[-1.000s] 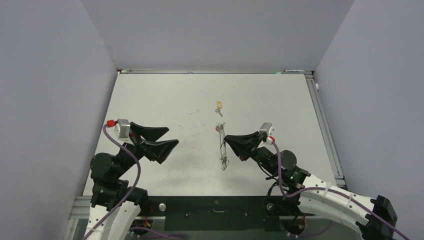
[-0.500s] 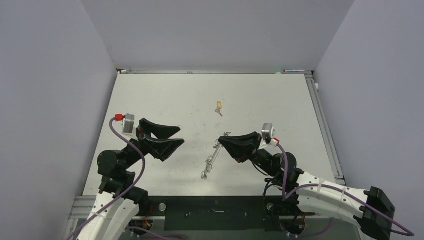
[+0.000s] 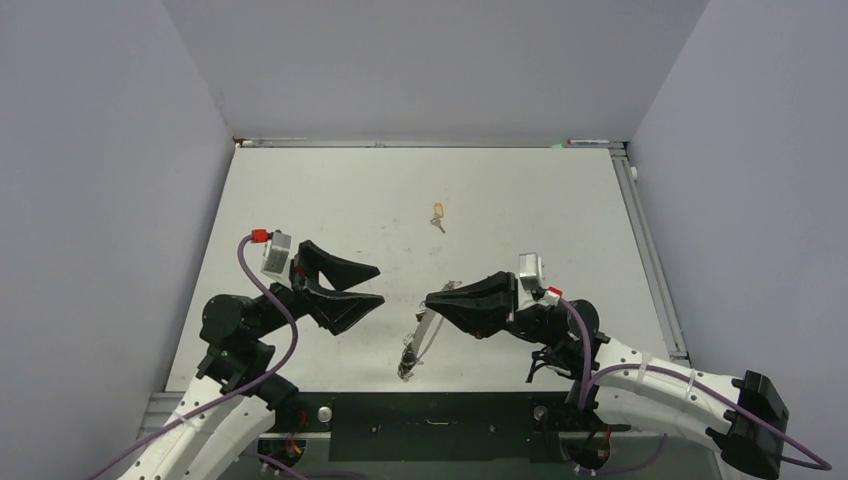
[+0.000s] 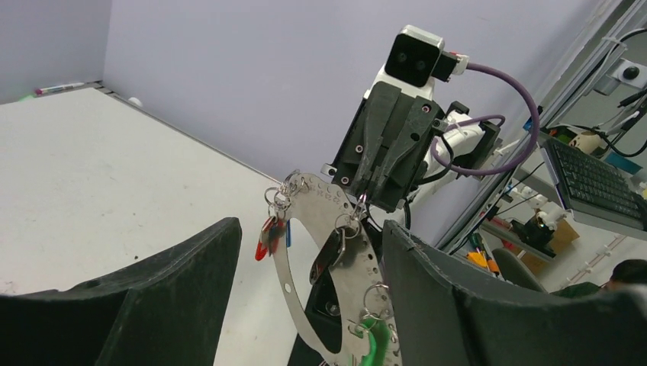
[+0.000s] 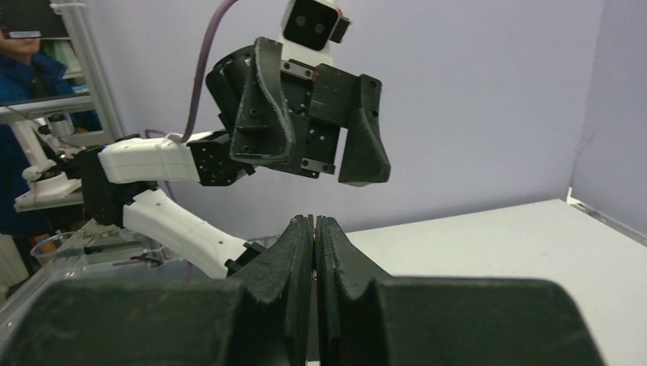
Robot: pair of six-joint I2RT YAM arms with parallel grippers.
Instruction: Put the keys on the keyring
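The left gripper (image 3: 380, 284) hangs with its jaws spread, just left of the keyring (image 3: 418, 338) and not touching it. The keyring dangles tilted, with a red-tagged key (image 4: 263, 242) and a green-tagged key (image 4: 371, 345) threaded on it. A yellow-tagged key (image 3: 438, 214) lies on the table (image 3: 300, 200) well beyond the keyring. The right gripper (image 3: 430, 298) is pinching the keyring's upper end

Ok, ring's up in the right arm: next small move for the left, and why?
Probably ease the left gripper forward and shut on the lower arc of the keyring: its jaws stand open, facing the ring but short of it, and the right gripper pinches only its top.
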